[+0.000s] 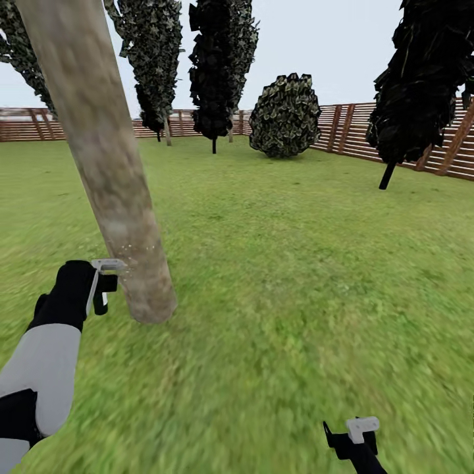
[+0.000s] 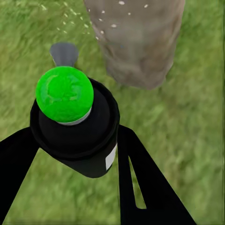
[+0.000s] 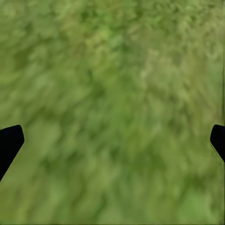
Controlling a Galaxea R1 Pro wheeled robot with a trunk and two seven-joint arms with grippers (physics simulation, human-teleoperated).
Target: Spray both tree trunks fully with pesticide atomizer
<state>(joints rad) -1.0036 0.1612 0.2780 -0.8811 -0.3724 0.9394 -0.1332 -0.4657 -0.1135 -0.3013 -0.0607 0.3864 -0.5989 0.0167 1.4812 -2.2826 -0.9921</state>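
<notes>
From the head view, my left end effector (image 1: 105, 284) sat beside the tree trunk (image 1: 108, 171). The left wrist view showed it clamping the pesticide atomizer (image 2: 77, 129) around its body; it looked light, rigid, maybe slippery. In the right wrist view, my right end effector (image 3: 112, 140) gaped over grass (image 3: 117, 70).

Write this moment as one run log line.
left gripper: shut on atomizer | aimed at tree trunk | right gripper: open over grass

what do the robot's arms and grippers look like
The left arm has a pale grey forearm shell between black joint sections and a black wrist. The left gripper has a light grey bracket and black parts. The right gripper shows a similar light grey piece on black. In the wrist views the fingers are flat and black.
</notes>
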